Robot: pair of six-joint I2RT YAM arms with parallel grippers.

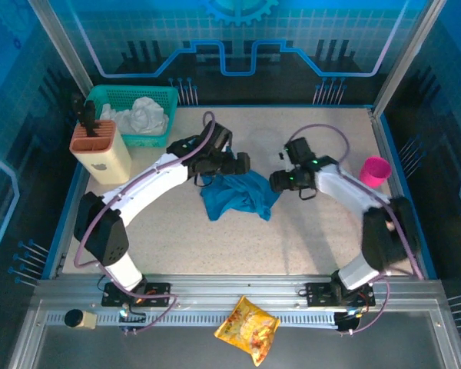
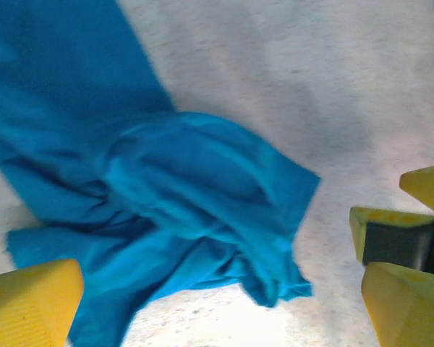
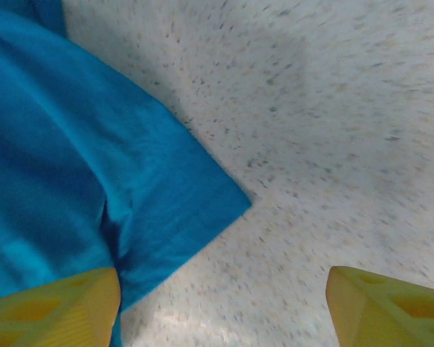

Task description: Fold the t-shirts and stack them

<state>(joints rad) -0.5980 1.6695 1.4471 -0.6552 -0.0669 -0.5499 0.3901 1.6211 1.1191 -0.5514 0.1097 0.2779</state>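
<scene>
Filling most of the view from above, the tabletop (image 1: 307, 246) is pale and speckled. Two arms reach in from its near edge and meet over its middle. The left arm (image 1: 150, 181) bends in from the left, and the right arm (image 1: 346, 188) bends in from the right. The shirt (image 1: 238, 196) lies between them, near the middle of the tabletop, a bit toward the far edge. It is blue and all bunched up, not folded. The left gripper (image 1: 242, 164) hangs over the shirt's far left part. Its jaws are wide apart and hold nothing, and the crumpled cloth lies under its yellow fingers (image 2: 29, 300). The right gripper (image 1: 277, 181) is just beside the shirt's right edge. Its jaws are apart too, with nothing between them. A green basket (image 1: 131, 90) with a white cloth (image 1: 142, 115) in it sits in the far left corner. A tan holder (image 1: 101, 157) stands just in front of it. A pink cup (image 1: 375, 171) stands by the right edge.
</scene>
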